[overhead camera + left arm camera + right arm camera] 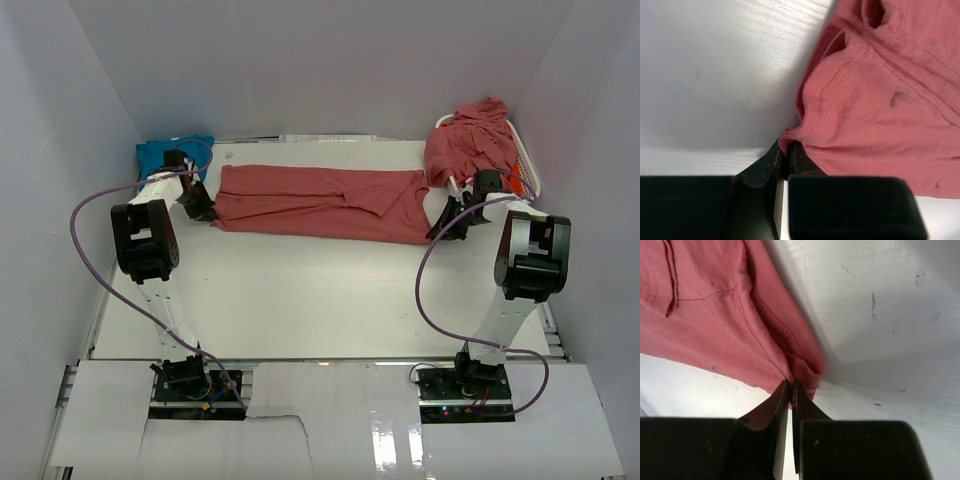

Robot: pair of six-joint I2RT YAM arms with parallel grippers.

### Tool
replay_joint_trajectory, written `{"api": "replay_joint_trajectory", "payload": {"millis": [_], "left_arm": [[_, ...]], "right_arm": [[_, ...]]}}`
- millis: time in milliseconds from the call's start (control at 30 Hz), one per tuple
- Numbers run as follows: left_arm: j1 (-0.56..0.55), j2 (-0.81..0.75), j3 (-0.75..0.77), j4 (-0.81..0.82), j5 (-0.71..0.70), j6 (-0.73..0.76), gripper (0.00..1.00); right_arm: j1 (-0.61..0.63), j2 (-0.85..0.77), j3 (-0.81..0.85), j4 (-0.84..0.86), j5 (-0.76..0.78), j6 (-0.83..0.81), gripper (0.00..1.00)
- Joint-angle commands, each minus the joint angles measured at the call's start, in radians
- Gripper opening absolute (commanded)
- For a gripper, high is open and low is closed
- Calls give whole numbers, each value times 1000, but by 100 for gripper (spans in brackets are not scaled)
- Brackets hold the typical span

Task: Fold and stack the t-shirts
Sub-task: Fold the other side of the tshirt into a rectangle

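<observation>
Folding in hand: rose-red t-shirt (pixel 320 203) spread across counter's (pixel 320 300) 12 o'clock half, left end effector (pixel 785 150) clenched on its 9 o'clock end, right end effector (pixel 790 388) on its 3 o'clock end; next likely needs a joint release.

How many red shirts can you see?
2. The flat red shirt stretches across the middle of the table, its ends pinched by the left claw and right claw. The heaped red shirt sits on the white basket at the back right; that heap could hide more.
</observation>
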State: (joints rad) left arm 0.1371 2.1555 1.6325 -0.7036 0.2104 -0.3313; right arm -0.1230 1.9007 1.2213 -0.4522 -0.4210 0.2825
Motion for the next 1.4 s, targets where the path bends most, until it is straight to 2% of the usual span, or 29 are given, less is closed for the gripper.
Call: {"api": "replay_joint_trajectory", "payload": {"millis": [0, 167, 633, 1033, 1367], "left_arm": [[-10, 20, -8, -49, -45, 5, 4], [-10, -48, -81, -77, -98, 5, 1], [-8, -289, -430, -70, -95, -20, 0], [-7, -465, -577, -112, -166, -46, 0], [22, -491, -588, -128, -195, -5, 0]], "right_arm": [[0, -52, 37, -63, 13, -23, 8], [3, -60, 35, -126, 47, -34, 8], [13, -140, -69, -230, 59, -68, 8], [19, -242, -204, -298, 108, -101, 8], [19, -282, -250, -341, 151, -118, 8]]}}
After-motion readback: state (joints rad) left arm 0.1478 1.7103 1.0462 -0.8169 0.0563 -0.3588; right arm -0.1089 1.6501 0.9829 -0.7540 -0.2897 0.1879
